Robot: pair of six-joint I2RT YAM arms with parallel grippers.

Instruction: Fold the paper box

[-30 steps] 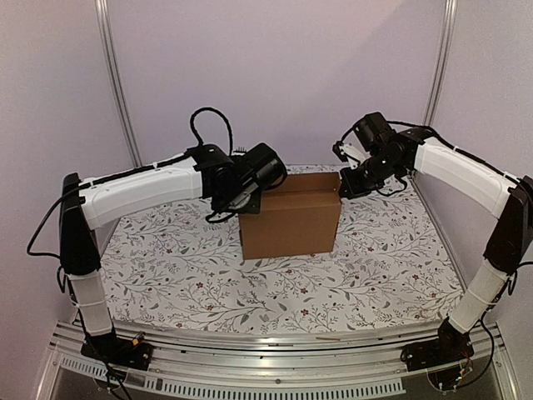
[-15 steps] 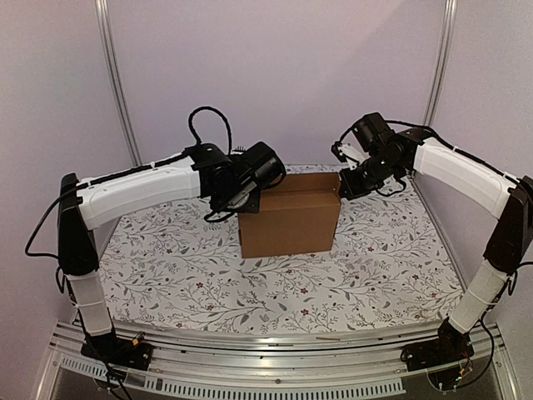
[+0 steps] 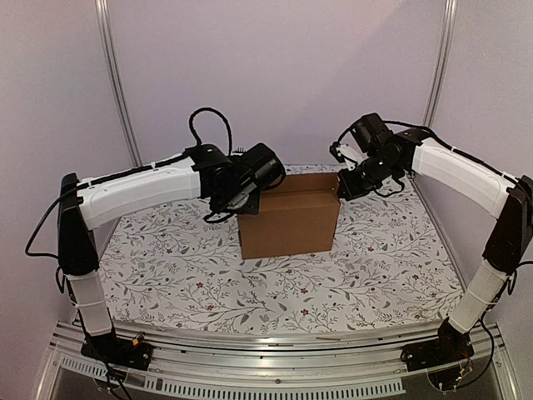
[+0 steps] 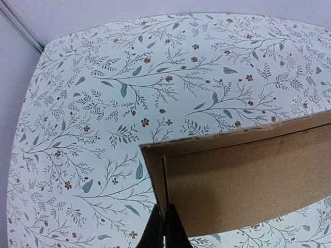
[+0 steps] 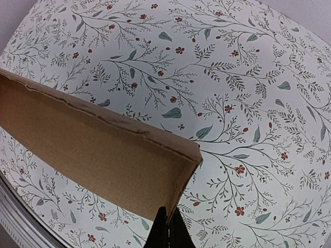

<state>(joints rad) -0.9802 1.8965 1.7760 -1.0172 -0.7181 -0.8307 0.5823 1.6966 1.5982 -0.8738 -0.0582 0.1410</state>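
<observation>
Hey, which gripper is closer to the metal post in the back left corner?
Left. The left gripper pinches the left end of the box, the end toward the post; the right gripper pinches its right end, on the side away from the post.

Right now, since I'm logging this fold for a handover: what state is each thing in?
paper box, partly folded, standing upright, top open, gripped at both ends.
left pincer, shut on the box's left end wall.
right pincer, shut on the box's right end wall.
floral tablecloth, spread flat under the box.
</observation>
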